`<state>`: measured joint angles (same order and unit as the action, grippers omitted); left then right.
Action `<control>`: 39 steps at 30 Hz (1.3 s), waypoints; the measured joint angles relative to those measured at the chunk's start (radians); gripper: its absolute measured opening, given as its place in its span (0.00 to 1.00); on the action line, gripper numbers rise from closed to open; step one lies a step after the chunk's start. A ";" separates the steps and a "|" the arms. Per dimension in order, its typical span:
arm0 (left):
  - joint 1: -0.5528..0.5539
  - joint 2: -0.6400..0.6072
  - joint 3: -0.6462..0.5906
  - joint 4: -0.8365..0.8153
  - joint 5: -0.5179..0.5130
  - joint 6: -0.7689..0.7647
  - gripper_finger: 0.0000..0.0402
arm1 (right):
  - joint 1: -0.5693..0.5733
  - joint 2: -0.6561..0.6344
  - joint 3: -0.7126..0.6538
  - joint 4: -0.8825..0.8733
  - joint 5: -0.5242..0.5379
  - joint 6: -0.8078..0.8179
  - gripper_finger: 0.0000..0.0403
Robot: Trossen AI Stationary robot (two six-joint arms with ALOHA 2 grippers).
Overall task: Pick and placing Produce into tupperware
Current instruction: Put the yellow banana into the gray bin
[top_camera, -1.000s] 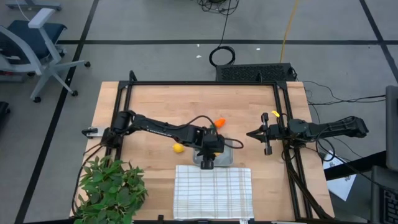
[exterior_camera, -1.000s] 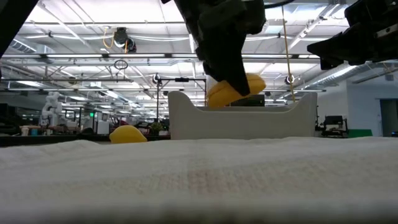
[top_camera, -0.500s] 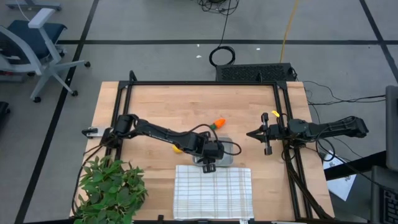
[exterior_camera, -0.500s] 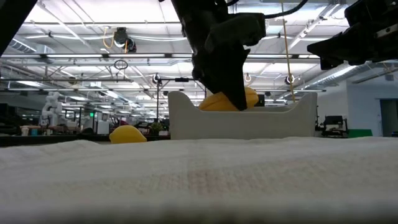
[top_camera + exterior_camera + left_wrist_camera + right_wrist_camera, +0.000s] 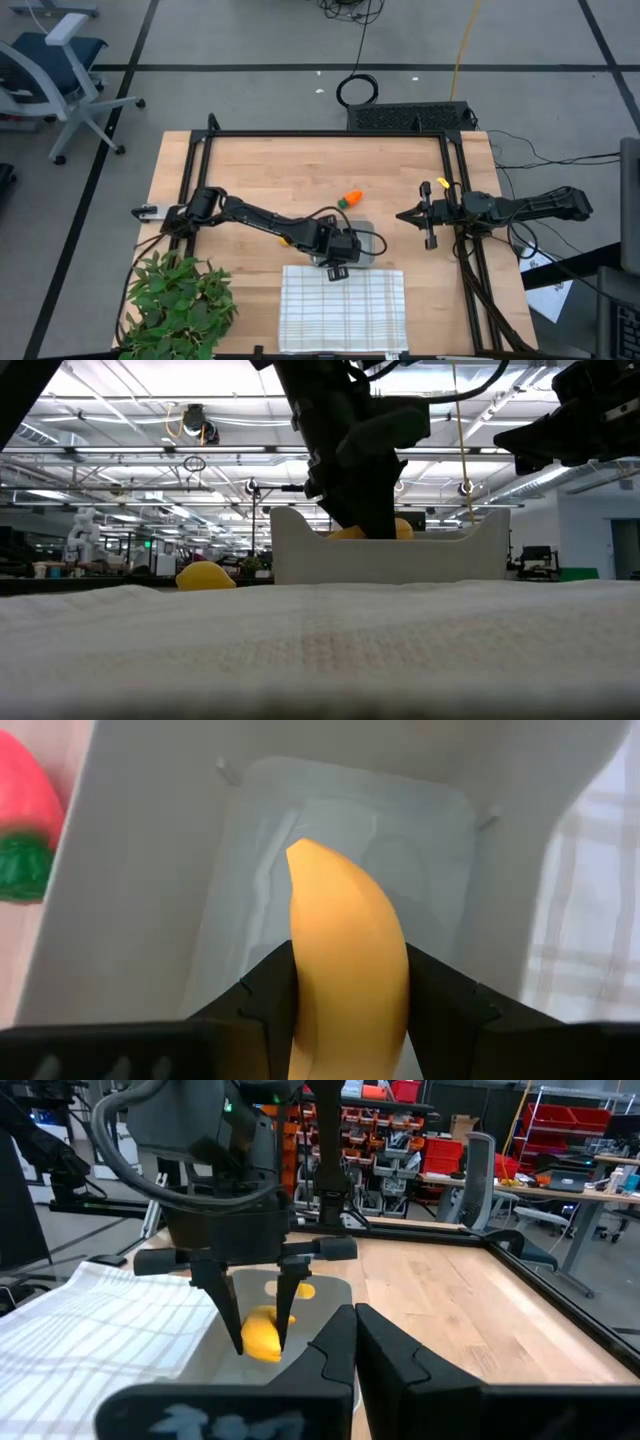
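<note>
it was a robotics lab inside a big industrial hall. the wooden table [image 5: 300,170] sat in a black metal frame [image 5: 330,133] on a grey floor marked with dark tape lines, with a rolling office chair [image 5: 55,70] and loose cables [image 5: 357,90] nearby. beyond the table ran an open ceiling of steel trusses and strip lights [image 5: 150,455]. red storage racks [image 5: 365,1120], work desks [image 5: 560,1185] and another chair [image 5: 478,1165] stood farther back, well away from either gripper.
</note>
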<state>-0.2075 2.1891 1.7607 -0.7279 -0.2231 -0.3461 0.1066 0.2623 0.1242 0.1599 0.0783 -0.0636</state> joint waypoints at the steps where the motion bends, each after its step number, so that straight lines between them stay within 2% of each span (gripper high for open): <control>1: -0.002 0.000 0.000 0.000 -0.008 -0.007 0.37 | 0.000 0.000 0.000 0.000 0.000 0.000 0.00; 8: -0.012 0.003 0.000 0.000 -0.047 -0.047 0.37 | 0.000 0.000 0.000 0.000 0.000 0.000 0.00; 18: -0.018 0.028 0.000 0.025 -0.048 -0.064 0.37 | 0.000 0.000 0.000 0.000 0.000 0.000 0.00; 25: -0.018 0.032 0.000 0.023 -0.031 -0.063 0.37 | 0.000 0.000 0.000 0.000 0.000 0.000 0.00; 30: -0.013 0.032 0.000 0.023 0.018 -0.058 0.37 | 0.000 0.000 0.000 0.000 0.000 0.000 0.00; 39: -0.003 0.032 0.000 0.024 0.021 -0.028 0.37 | 0.000 0.000 0.000 0.000 0.000 0.000 0.00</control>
<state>-0.2104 2.2208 1.7608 -0.7044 -0.2016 -0.3737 0.1066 0.2626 0.1242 0.1600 0.0780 -0.0639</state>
